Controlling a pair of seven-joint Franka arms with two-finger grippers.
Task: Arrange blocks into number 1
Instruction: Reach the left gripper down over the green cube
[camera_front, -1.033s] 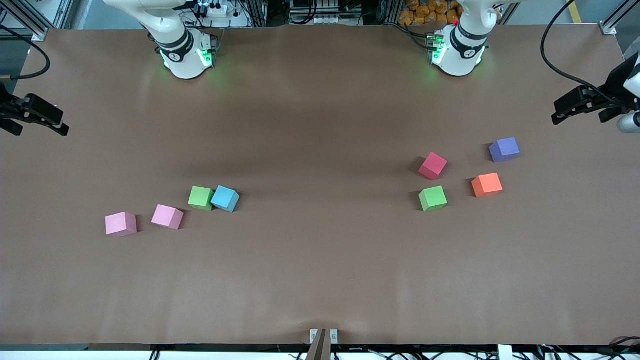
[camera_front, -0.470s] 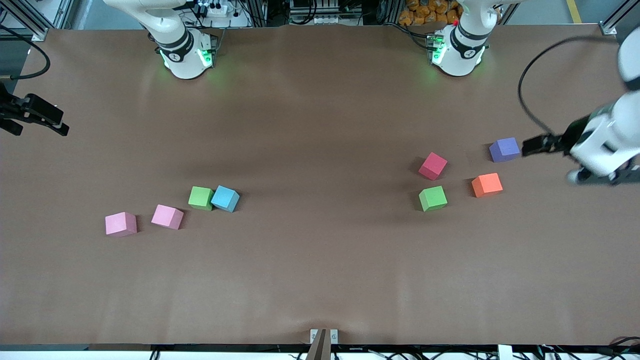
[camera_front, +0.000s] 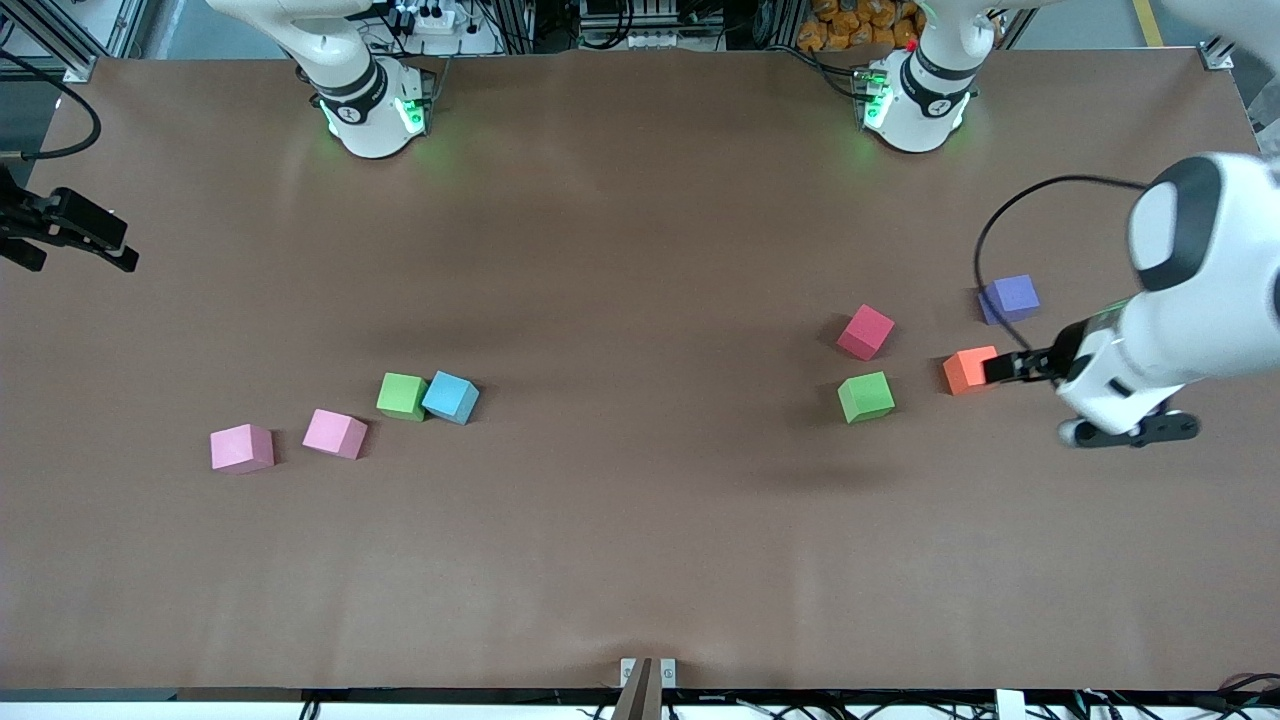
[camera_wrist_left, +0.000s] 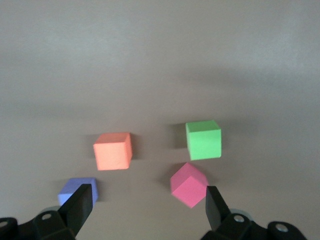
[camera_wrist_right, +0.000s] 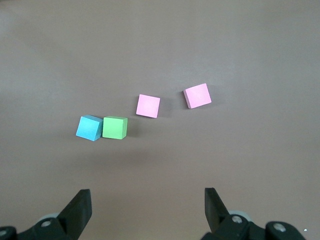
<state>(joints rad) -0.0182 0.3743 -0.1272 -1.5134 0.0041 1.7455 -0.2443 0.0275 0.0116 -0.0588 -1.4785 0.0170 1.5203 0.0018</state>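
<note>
Eight foam blocks sit on the brown surface in two loose groups, none stacked, no figure formed yet.

Group toward the left arm's end: purple block farthest from the front camera; red block a little nearer and more toward the middle of the surface, turned corner-on; orange block nearer still; green block nearest, beside the orange one with a clear gap. All four stand apart from one another.

Group toward the right arm's end: second green block and blue block side by side, touching or nearly so, the blue one toward the middle of the surface. Two pink blocks nearer the camera: one just beside the green, the other closest to the right arm's end. Small gaps between them.

Left end effector: in the air, over the surface just beside the orange block at the left arm's end. Left wrist view shows both fingers spread wide, nothing between them, all four nearby blocks in sight below.

Right end effector: waiting at the edge of the surface at the right arm's end, well apart from the blocks. Fingers wide apart, empty.
</note>
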